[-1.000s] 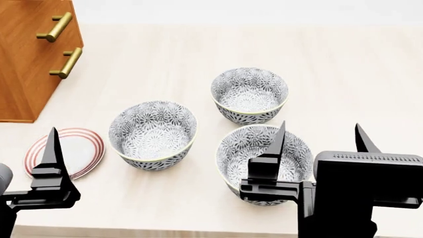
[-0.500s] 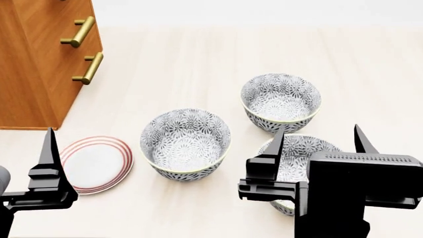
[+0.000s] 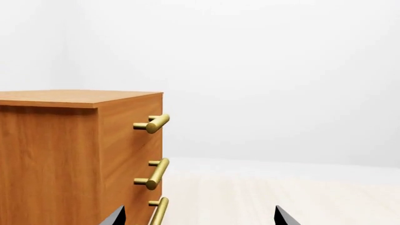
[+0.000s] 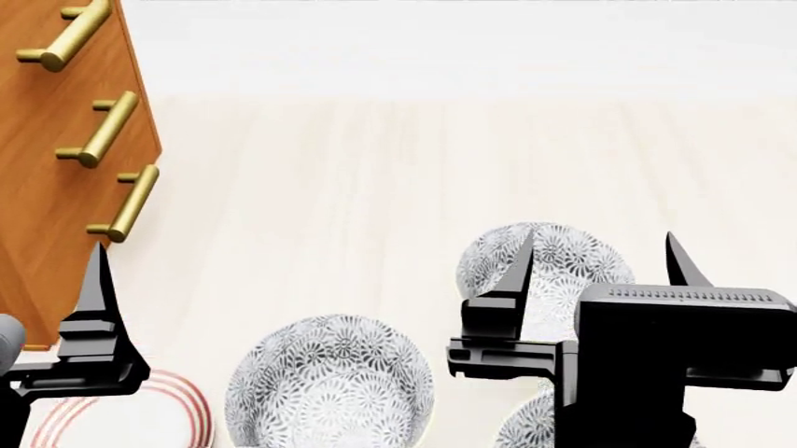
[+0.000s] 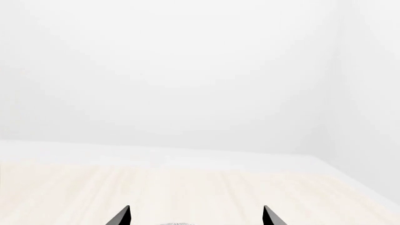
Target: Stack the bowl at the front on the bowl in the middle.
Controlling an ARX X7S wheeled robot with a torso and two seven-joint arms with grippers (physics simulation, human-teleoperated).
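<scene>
Just behind the right pincer (image 4: 598, 257) — prongs spread, empty — sits a patterned bowl (image 4: 561, 257); the left pincer (image 4: 97, 280), state unclear, hovers beside a wooden cabinet (image 4: 50, 187).

Front bowl (image 4: 529, 425) mostly hidden, upright grey-patterned middle bowl (image 4: 330, 392) beside it, unstacked

Light is bright, even and diffuse across all three views, with no single source apparent. The pale tabletop (image 4: 373, 187) nearly washes into the white wall behind it. Shadows beside the wooden cabinet (image 4: 50, 187) are faint and soft-edged. Its brass handles (image 3: 153, 124) carry mild highlights. Everything renders sharp, without blur or edge distortion.
</scene>
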